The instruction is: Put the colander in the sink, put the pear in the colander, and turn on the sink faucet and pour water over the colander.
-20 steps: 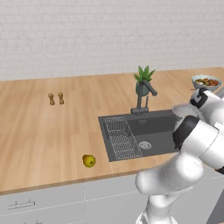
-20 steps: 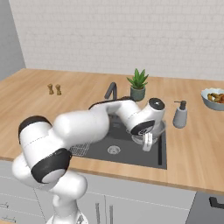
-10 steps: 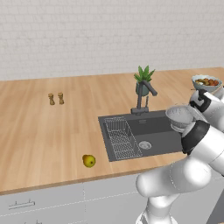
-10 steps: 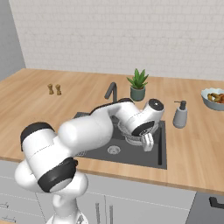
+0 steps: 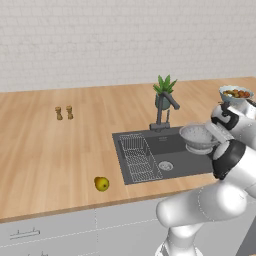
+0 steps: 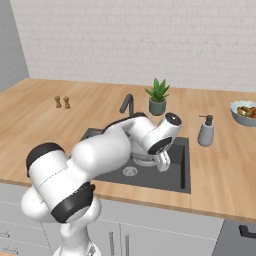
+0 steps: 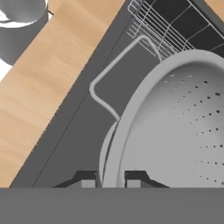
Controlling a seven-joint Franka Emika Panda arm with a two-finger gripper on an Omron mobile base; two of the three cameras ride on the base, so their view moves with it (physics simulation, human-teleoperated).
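Over the sink (image 5: 165,150), the arm's gripper (image 7: 111,178) carries the colander (image 5: 198,137), its two fingertips pinched tight on the bowl's thin metal rim. From the left base camera, the perforated bowl hangs above the right end of the dark basin, to the right of the round drain and just right of the sink faucet (image 5: 162,112), whose spout angles out above the basin's rear edge. A wire rack (image 5: 139,157) fills the basin's left end. On the wooden counter off the sink's front left corner, well apart from the colander, sits the pear (image 5: 102,184), not yet touched.

By the look of it, the first step is nearly complete: the bowl is over the basin but apparently not yet resting on its floor. Done well, the colander would go down level, clear of the rack and under the spout's reach, and the fingers would part only once its base sits flat, so it neither tips nor rolls. Placed close to the drain, it should catch the stream later.
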